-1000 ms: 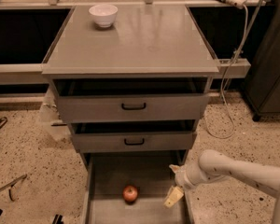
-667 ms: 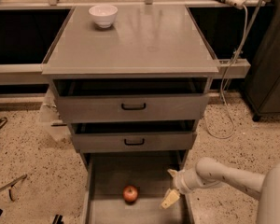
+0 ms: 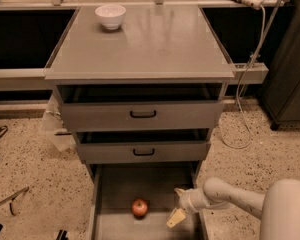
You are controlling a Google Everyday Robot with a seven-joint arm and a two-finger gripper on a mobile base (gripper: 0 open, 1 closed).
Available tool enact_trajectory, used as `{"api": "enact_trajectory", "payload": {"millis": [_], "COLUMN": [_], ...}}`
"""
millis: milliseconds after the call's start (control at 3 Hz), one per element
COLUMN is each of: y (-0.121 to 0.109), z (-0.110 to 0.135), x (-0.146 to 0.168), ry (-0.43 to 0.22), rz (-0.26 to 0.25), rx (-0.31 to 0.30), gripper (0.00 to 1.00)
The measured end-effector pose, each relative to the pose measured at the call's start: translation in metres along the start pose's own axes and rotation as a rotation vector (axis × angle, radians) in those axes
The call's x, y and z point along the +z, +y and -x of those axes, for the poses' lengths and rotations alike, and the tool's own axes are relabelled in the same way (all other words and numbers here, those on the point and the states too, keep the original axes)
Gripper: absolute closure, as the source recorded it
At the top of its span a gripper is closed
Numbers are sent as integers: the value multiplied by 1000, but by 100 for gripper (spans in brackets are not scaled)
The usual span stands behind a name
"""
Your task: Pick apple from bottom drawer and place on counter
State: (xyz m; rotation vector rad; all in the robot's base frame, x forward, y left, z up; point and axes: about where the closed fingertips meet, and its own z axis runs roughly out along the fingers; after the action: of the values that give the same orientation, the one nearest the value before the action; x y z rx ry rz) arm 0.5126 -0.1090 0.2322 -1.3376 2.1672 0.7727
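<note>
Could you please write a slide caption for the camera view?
Gripper, fingers open, hangs in the open bottom drawer beside the apple, not touching it; white bowl on the counter.

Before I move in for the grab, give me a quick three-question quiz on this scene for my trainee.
1. True or false: the apple lies in the open bottom drawer.
2. What sits on the counter? A) white bowl B) mug C) plate
3. Fill in: in the image, the open gripper hovers low in the drawer, apart from the apple, on its ____ side.
Key: 1 true; 2 A; 3 right.
</note>
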Motion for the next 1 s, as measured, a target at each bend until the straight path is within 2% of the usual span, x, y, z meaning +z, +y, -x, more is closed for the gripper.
{"api": "enact_trajectory", "payload": {"millis": [333,667,1000], "y": [0,1,9], "z": [7,17,23], "x": [31,76,117], "ry": [-10,-46,-76], "rz": [52,116,154], "rx": [-34,-84,-126], "gripper": [0,0,0]}}
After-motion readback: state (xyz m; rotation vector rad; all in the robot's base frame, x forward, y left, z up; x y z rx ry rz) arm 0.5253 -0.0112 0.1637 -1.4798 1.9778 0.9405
